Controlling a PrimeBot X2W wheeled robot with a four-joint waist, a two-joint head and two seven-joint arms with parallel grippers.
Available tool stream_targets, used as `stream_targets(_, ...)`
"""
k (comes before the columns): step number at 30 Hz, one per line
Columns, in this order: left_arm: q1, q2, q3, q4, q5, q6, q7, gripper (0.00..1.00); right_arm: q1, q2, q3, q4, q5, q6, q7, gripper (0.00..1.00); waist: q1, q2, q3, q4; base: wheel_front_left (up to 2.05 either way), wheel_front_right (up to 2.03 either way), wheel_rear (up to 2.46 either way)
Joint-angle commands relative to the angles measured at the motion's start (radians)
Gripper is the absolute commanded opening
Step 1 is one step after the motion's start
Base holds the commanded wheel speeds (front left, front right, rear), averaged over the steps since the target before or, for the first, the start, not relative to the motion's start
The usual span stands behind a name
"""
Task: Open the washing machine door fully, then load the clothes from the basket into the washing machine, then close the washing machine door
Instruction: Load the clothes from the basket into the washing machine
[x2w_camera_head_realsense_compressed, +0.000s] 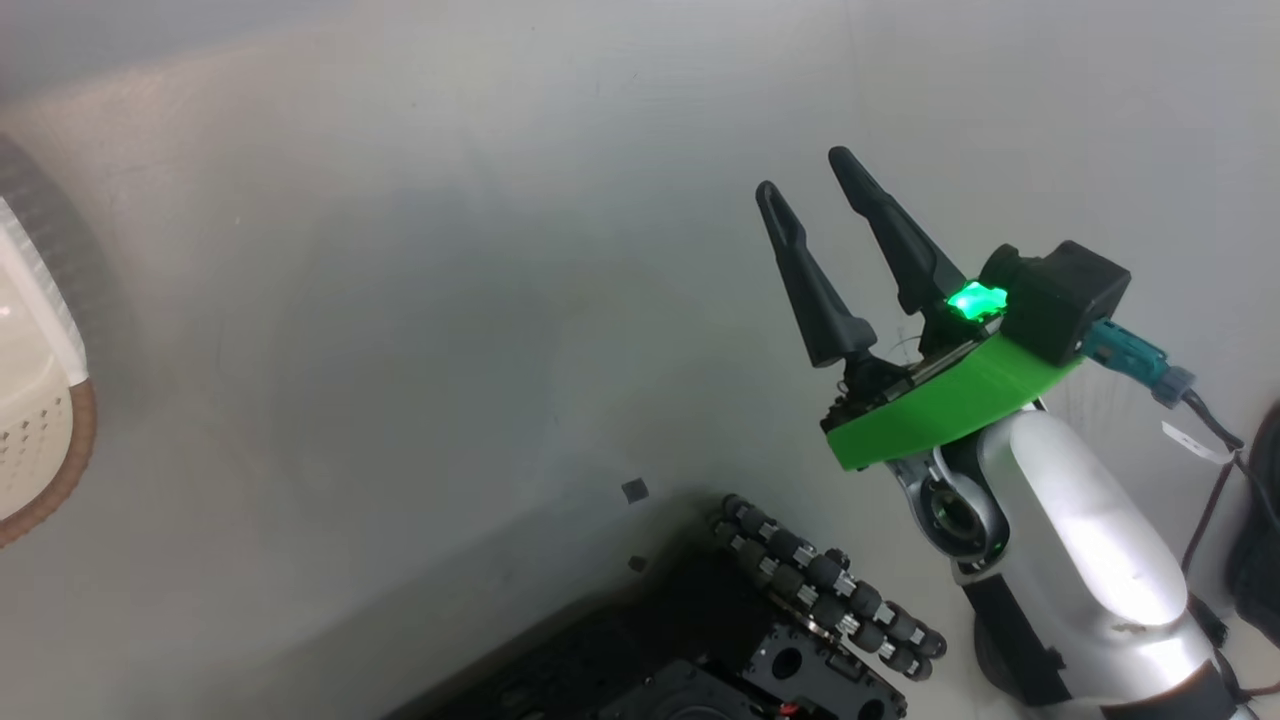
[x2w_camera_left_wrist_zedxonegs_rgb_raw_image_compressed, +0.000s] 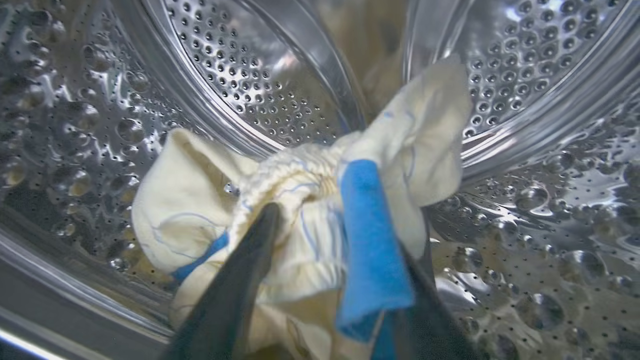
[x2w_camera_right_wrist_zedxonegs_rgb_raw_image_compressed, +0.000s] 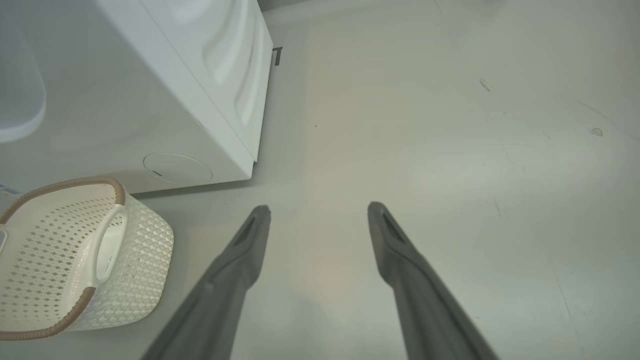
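In the left wrist view my left gripper (x2w_camera_left_wrist_zedxonegs_rgb_raw_image_compressed: 345, 220) reaches inside the washing machine's perforated steel drum (x2w_camera_left_wrist_zedxonegs_rgb_raw_image_compressed: 260, 85). A bundle of cream-yellow clothes (x2w_camera_left_wrist_zedxonegs_rgb_raw_image_compressed: 200, 200) with a bright blue cloth piece (x2w_camera_left_wrist_zedxonegs_rgb_raw_image_compressed: 370, 240) lies between and over its dark fingers (x2w_camera_left_wrist_zedxonegs_rgb_raw_image_compressed: 240, 280). The jaws stand apart around the bundle, and I cannot tell whether they press on it. My right gripper (x2w_camera_head_realsense_compressed: 803, 172) (x2w_camera_right_wrist_zedxonegs_rgb_raw_image_compressed: 317, 210) hangs open over bare floor, holding nothing. The basket (x2w_camera_right_wrist_zedxonegs_rgb_raw_image_compressed: 75, 260) (x2w_camera_head_realsense_compressed: 40, 440) stands on the floor before the white washing machine (x2w_camera_right_wrist_zedxonegs_rgb_raw_image_compressed: 200, 75), and its visible part holds nothing. The washing machine door is out of view.
My own black wheeled base (x2w_camera_head_realsense_compressed: 760, 620) fills the bottom of the head view, with a cable (x2w_camera_head_realsense_compressed: 1200, 420) trailing off the right wrist. Pale grey floor (x2w_camera_right_wrist_zedxonegs_rgb_raw_image_compressed: 450, 150) stretches to the right of the machine. A pale rounded shape (x2w_camera_right_wrist_zedxonegs_rgb_raw_image_compressed: 20, 100) sits at the right wrist view's left edge.
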Motion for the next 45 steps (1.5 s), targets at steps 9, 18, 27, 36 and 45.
stream_targets(9, 0.030, -0.032, 0.017, -0.031, -0.063, -0.003, 0.009, 1.00, 0.027, -0.005, -0.040, -0.025, -0.020, 0.004, -0.010, 1.00, -0.0001, 0.0001, -0.026, 0.063, 0.00, 0.00, 0.00)
stream_targets(18, 0.280, -0.081, 0.056, -0.158, -0.147, 0.054, -0.072, 1.00, 0.056, -0.009, -0.110, -0.028, -0.072, 0.004, -0.010, 1.00, -0.0001, 0.0001, -0.130, 0.153, 0.00, 0.00, 0.00)
stream_targets(27, 0.644, -0.128, 0.101, -0.373, -0.221, 0.150, -0.173, 1.00, 0.104, -0.025, -0.154, -0.028, -0.107, 0.004, -0.010, 1.00, -0.0001, 0.0001, -0.276, 0.221, 0.00, 0.00, 0.00)
stream_targets(36, 1.034, -0.216, 0.125, -0.603, -0.275, 0.229, -0.315, 1.00, 0.177, -0.045, -0.199, -0.020, -0.140, 0.004, -0.010, 1.00, -0.0001, 0.0001, -0.425, 0.285, 0.00, 0.00, 0.00)
stream_targets(45, 1.318, -0.348, 0.065, -0.734, -0.236, 0.282, -0.370, 1.00, 0.243, -0.068, -0.224, -0.026, -0.171, 0.004, 0.005, 1.00, -0.0001, 0.0001, -0.551, 0.349, 0.00, 0.00, 0.00)
